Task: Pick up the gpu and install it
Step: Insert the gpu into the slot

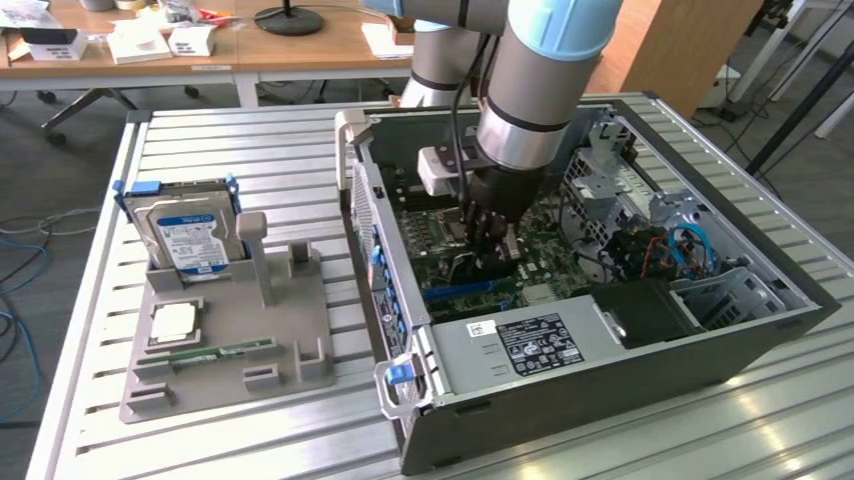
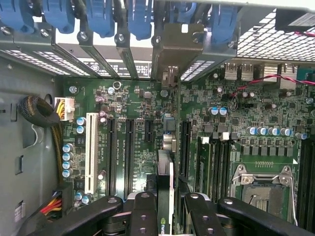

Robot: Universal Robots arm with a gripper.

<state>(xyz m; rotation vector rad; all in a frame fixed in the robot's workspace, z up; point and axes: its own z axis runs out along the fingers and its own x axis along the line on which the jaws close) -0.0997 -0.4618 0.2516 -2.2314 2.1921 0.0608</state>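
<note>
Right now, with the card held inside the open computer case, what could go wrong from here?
1. The gripper holds the gpu edge-on over the motherboard, among parallel black expansion slots; slight misalignment may press its edge onto the board.
2. Its metal bracket sits close to the rear slot covers and might catch.
3. The gripper's fingers are near the memory slots and could knock them.

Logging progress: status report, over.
Tool shut on gpu. It stands edge-on over motherboard, inside case. Seated or not, cannot tell. Cable bundle off to the side.
</note>
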